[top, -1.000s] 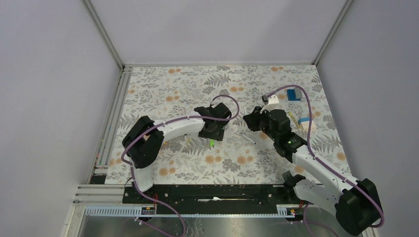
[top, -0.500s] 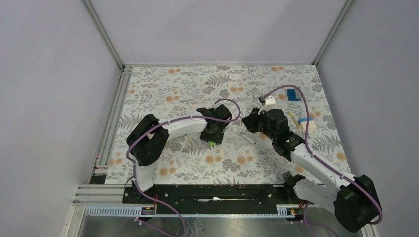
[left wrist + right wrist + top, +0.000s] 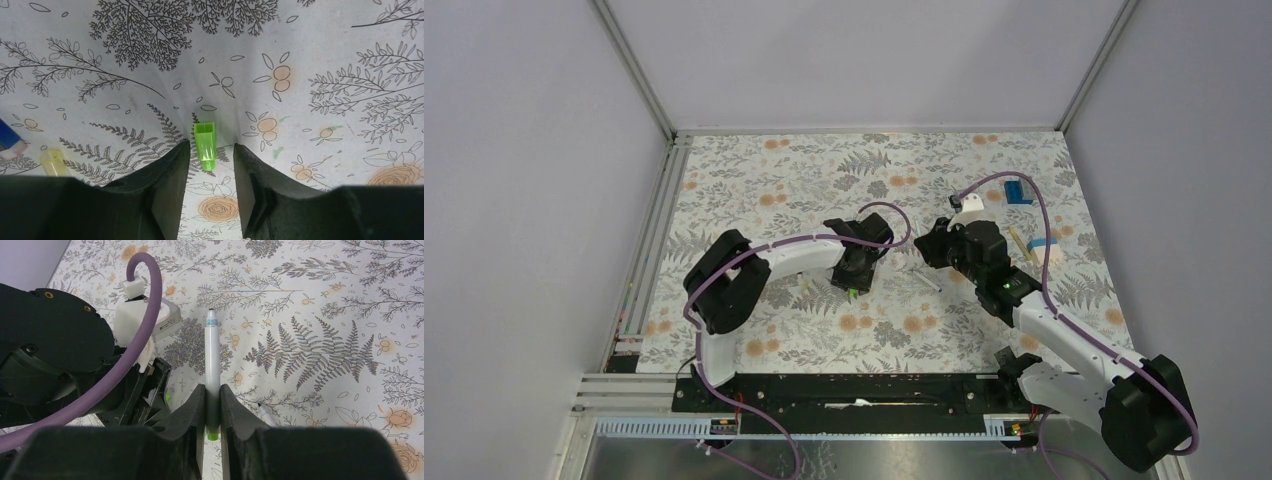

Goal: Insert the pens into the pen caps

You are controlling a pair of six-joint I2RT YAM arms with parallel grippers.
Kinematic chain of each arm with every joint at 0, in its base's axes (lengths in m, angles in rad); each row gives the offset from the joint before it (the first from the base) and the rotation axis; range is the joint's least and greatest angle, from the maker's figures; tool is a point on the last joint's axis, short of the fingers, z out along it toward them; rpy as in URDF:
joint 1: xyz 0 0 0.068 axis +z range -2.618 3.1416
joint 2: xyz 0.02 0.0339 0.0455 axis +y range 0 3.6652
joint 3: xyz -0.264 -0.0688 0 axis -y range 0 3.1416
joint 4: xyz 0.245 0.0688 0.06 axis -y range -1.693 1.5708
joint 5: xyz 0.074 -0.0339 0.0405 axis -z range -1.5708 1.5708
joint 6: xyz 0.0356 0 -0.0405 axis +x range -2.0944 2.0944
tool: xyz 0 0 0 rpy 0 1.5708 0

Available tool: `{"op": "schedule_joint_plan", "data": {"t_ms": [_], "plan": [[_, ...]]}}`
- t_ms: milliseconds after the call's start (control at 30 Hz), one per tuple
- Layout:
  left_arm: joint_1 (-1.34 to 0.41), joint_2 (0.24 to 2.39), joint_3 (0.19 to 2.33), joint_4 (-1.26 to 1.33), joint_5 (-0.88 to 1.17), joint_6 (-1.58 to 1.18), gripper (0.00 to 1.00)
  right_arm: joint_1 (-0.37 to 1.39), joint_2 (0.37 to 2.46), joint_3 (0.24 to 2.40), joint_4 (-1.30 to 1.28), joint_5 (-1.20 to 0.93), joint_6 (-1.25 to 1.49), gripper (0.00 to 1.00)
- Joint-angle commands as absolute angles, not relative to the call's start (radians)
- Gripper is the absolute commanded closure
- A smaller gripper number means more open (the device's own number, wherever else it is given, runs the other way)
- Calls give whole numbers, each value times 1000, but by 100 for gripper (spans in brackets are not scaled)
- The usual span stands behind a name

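Note:
A bright green pen cap [image 3: 205,144] lies on the flowered table sheet. My left gripper [image 3: 209,150] is open, low over it, and the cap's narrow end sits between the fingertips, touching neither. In the top view the cap [image 3: 851,291] peeks out beside the left gripper [image 3: 854,277]. My right gripper [image 3: 213,396] is shut on a white pen [image 3: 213,355] with a green rear end; the pen sticks out ahead of the jaws. In the top view the right gripper [image 3: 936,246] is right of the left one. A second white pen [image 3: 927,279] lies between them. I cannot make out a dark blue cap.
A tan pen [image 3: 1018,243], a blue and white piece [image 3: 1040,245] and a blue brick [image 3: 1019,190] lie at the right of the sheet. A small yellow piece [image 3: 52,162] and a blue piece [image 3: 7,137] lie left of the left gripper. The second pen's tip [image 3: 264,411] lies by the right finger.
My left gripper has moved down and slightly right, closing in over the green cap. My right gripper with the pen has barely moved.

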State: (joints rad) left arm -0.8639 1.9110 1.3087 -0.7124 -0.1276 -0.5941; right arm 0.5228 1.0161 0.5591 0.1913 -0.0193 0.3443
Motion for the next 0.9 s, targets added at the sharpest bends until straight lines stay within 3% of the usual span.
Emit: {"op": "schedule_joint_plan", "data": {"t_ms": [0, 600, 867], "plan": [[-855, 1920, 1314, -692, -135, -590, 57, 528, 990, 574, 215, -5, 336, 100], [-845, 1929, 1293, -681, -136, -593, 69, 527, 974, 562, 215, 20, 333, 100], [-844, 1934, 1297, -675, -135, -597, 62, 528, 966, 558, 215, 26, 328, 100]]}}
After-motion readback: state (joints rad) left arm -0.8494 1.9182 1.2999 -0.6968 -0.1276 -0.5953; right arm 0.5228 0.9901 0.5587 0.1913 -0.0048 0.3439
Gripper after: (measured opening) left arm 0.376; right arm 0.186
